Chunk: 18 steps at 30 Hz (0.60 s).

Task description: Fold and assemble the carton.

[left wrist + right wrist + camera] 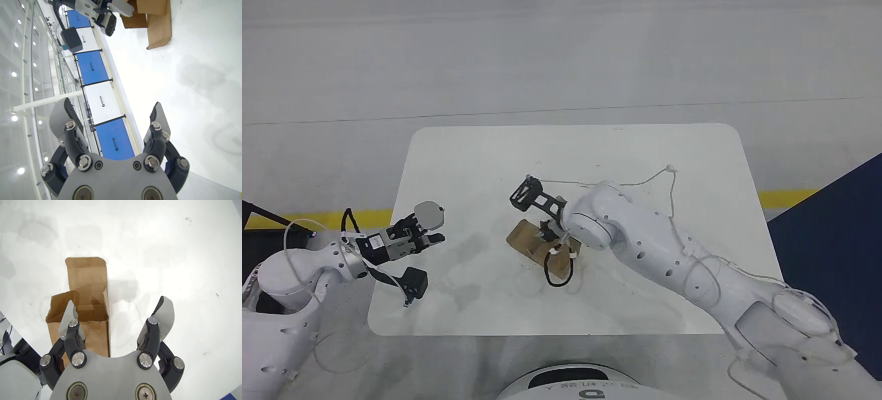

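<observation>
Resting carton seemingly just beneath right gripper

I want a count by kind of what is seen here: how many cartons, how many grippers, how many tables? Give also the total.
carton: 1
grippers: 2 (left gripper, right gripper)
table: 1
Total: 4

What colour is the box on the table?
The open cardboard carton is plain brown, clearest in the right wrist view.
</observation>
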### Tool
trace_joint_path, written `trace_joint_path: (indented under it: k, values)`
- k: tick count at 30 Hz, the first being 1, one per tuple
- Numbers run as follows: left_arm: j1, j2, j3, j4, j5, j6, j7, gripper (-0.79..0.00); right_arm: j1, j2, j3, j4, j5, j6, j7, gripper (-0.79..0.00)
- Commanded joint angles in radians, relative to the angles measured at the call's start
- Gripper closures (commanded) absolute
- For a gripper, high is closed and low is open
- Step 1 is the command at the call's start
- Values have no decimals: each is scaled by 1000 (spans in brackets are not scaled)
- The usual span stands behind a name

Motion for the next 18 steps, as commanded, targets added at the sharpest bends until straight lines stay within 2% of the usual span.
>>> trace_joint_path:
  k: [1,2,3,5,7,8,13,18]
  values:
    - [0,0,0,0,0,0,0,-785,24,-18,-24,30,7,1,26,-446]
    - [0,0,0,0,0,0,0,-785,33,-27,-36,44,9,2,29,-354]
    - [0,0,0,0,0,0,0,-785,38,-36,-46,57,13,3,27,-329]
    - [0,0,0,0,0,0,0,-785,49,-52,-63,85,21,2,23,-215]
    - [0,0,0,0,0,0,0,-785,59,-66,-76,115,22,0,19,-28]
    - [0,0,0,0,0,0,0,-785,64,-73,-80,126,22,0,17,0]
    - [0,0,0,0,0,0,0,-785,90,-89,-62,139,28,4,5,0]
    - [0,0,0,0,0,0,0,-785,77,-71,18,74,-2,30,-55,0]
